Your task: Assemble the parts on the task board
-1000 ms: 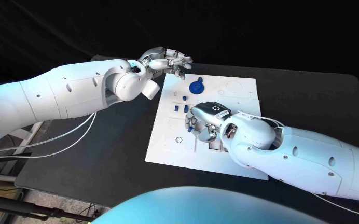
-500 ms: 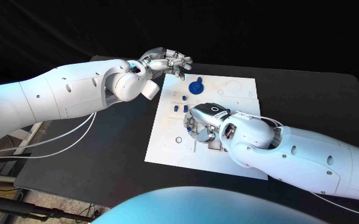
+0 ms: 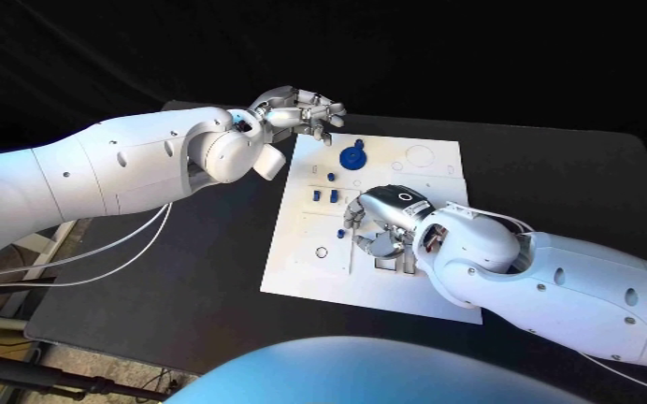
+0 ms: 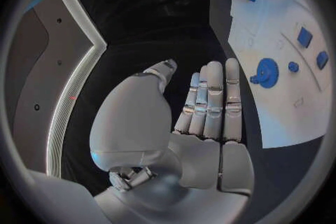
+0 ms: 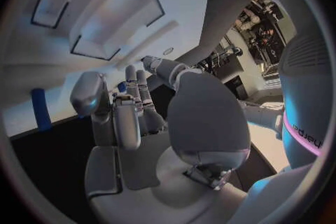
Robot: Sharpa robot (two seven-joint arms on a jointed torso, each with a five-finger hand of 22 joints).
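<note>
The right hand (image 3: 384,226) has edged rightward over the task board (image 3: 424,175) — fingers curled, empty — blue part (image 3: 342,232) beside it.

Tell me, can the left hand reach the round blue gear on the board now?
Probably yes. The left hand hovers open near the board's far corner, and nothing lies between it and the round blue gear.

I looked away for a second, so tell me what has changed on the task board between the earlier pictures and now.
The right hand has shifted a little toward the robot's right over the middle of the task board, uncovering more of the small blue part beside it. That hand is empty. The left hand stays raised past the board's far left corner, and the blue gear lies where it was.
</note>
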